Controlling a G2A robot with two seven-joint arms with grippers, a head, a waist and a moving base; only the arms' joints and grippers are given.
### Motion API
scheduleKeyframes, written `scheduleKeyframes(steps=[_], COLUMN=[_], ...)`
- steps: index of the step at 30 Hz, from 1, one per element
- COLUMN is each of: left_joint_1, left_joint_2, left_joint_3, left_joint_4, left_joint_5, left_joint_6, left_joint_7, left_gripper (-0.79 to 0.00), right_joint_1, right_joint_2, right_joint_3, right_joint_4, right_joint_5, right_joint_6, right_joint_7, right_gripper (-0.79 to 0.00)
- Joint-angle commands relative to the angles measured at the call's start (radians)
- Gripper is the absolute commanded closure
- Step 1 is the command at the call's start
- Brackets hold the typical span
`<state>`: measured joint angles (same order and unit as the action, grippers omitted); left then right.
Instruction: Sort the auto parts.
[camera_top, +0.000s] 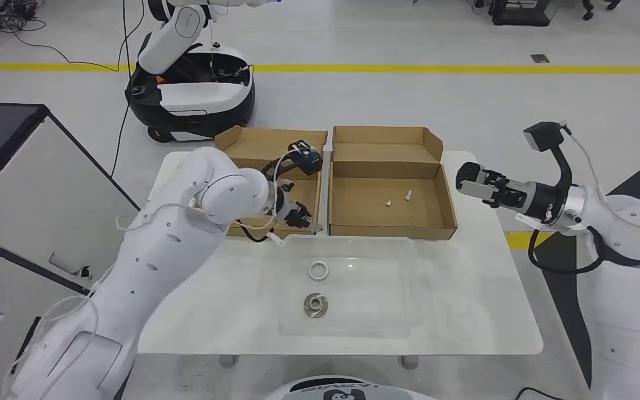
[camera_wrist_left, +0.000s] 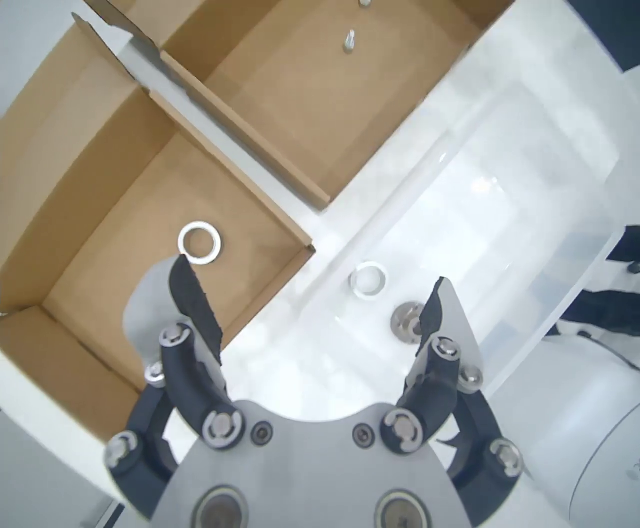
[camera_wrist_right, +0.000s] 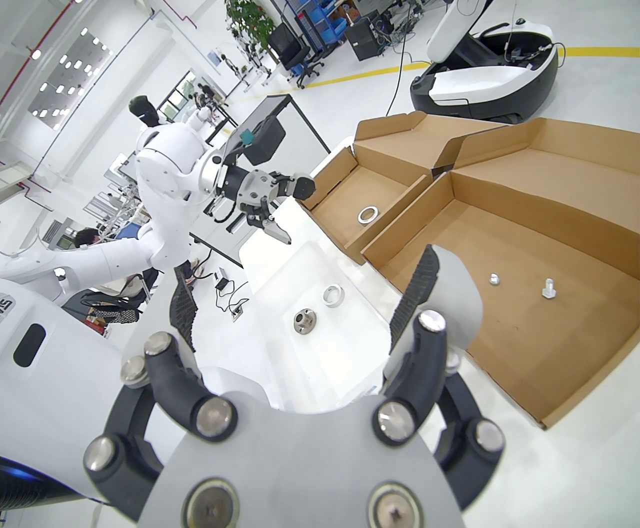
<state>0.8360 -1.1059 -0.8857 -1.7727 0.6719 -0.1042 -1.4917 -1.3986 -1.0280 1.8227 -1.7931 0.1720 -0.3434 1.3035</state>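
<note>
Top view: two open cardboard boxes sit side by side at the far part of the white table (camera_top: 480, 300), and one clear plastic tray (camera_top: 385, 295) lies in front of them. The left box (camera_top: 258, 143) holds one flat silver ring (camera_wrist_left: 200, 227). The right box (camera_top: 355, 212) holds two small metal bolts, one (camera_top: 387, 203) just beside the other (camera_top: 408, 194). In the tray lie two parts, near each other but apart: one thick white ring (camera_top: 319, 264) and one flanged metal hub (camera_top: 315, 305). The left gripper (camera_wrist_left: 309, 272) hangs over the left box's near corner, fingers spread apart and holding nothing. The right gripper (camera_wrist_right: 304, 260) hangs beside the right box at the table's right edge, fingers likewise spread and holding nothing.
</note>
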Motion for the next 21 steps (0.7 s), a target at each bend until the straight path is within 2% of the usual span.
scheduleKeyframes(steps=[1, 8, 10, 21], left_joint_1=[-0.018, -0.126, -0.154, -0.154], left_joint_2=[-0.004, -0.007, -0.01, -0.01], left_joint_3=[0.044, 0.237, 0.271, 0.271], left_joint_4=[-0.023, -0.032, -0.038, -0.038], left_joint_5=[0.019, -0.042, -0.069, -0.069], left_joint_6=[0.037, 0.074, 0.088, 0.088], left_joint_7=[-0.044, -0.044, -0.044, -0.044], left_gripper=[-0.785, -0.785, -0.785, -0.785], right_joint_1=[0.0, 0.0, 0.0, 0.0], right_joint_2=[0.0, 0.0, 0.0, 0.0], right_joint_3=[0.0, 0.0, 0.0, 0.0], right_joint_4=[0.0, 0.0, 0.0, 0.0], right_joint_5=[0.0, 0.0, 0.0, 0.0], right_joint_6=[0.0, 0.0, 0.0, 0.0], right_joint_7=[0.0, 0.0, 0.0, 0.0], right_gripper=[-0.785, -0.785, -0.785, -0.785])
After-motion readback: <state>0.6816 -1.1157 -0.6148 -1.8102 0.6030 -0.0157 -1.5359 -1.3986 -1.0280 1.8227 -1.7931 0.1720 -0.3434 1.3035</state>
